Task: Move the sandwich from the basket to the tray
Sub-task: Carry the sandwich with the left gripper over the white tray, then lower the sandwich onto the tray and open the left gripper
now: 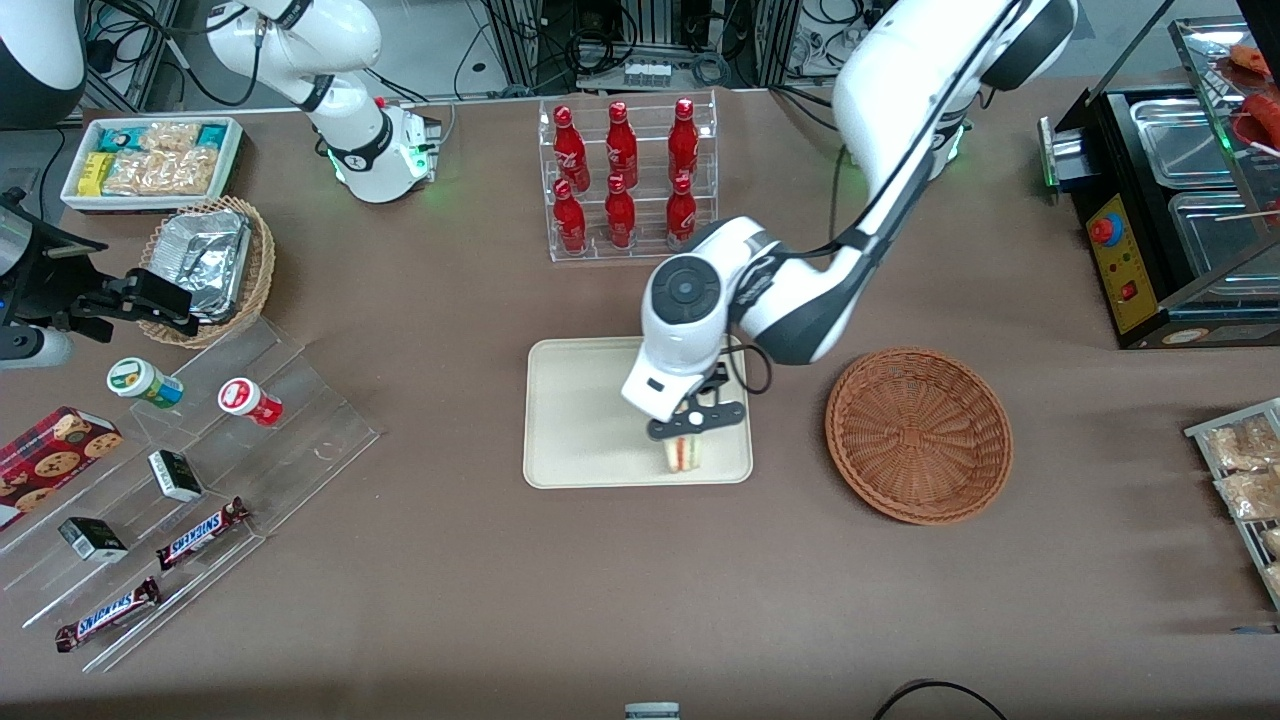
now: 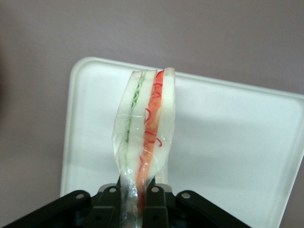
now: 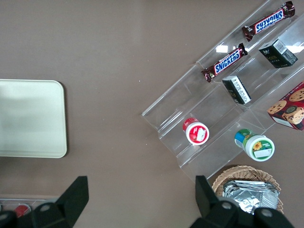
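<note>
My left gripper (image 1: 685, 432) hangs over the cream-white tray (image 1: 570, 420), above the corner nearest the front camera and closest to the basket, and is shut on the sandwich (image 1: 683, 453). In the left wrist view the sandwich (image 2: 145, 133) is a plastic-wrapped wedge of pale bread with green and red-orange filling, pinched at its narrow end between the black fingers (image 2: 154, 197), with the tray (image 2: 228, 137) beneath it. I cannot tell if the sandwich touches the tray. The reddish-brown wicker basket (image 1: 918, 434) lies beside the tray toward the working arm's end, with nothing in it.
A clear rack of red bottles (image 1: 625, 180) stands farther from the front camera than the tray. A stepped clear shelf with snack bars and small cups (image 1: 190, 480) and a tan basket of foil containers (image 1: 208, 265) lie toward the parked arm's end. Steel pans (image 1: 1190, 180) sit past the basket.
</note>
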Motion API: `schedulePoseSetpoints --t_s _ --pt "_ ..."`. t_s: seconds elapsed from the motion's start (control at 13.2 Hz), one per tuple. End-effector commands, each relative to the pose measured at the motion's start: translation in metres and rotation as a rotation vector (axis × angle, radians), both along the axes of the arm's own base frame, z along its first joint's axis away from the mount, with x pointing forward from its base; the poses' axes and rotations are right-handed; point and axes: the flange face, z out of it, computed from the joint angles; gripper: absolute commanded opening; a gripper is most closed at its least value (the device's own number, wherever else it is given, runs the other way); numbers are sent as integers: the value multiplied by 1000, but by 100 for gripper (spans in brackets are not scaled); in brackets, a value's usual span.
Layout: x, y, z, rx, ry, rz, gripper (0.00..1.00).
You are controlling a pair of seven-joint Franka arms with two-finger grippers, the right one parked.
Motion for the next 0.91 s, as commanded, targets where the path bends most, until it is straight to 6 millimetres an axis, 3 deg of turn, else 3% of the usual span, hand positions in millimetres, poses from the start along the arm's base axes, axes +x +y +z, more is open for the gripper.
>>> schedulePoseSetpoints --t_s 0.0,0.38,0.53,0.6,0.68,0.75,0.83 --pt "-3 -17 -16 8 -15 -22 0" --pt "-13 -23 -49 58 -5 -75 0" --pt "-13 -22 -52 70 -12 -84 0" --pt "-13 -22 -51 69 -13 -87 5" --pt "-14 -22 -52 68 -11 -90 44" --pt "-12 -23 -51 60 -17 -97 97" --pt "-12 -22 -51 57 -14 -106 100"
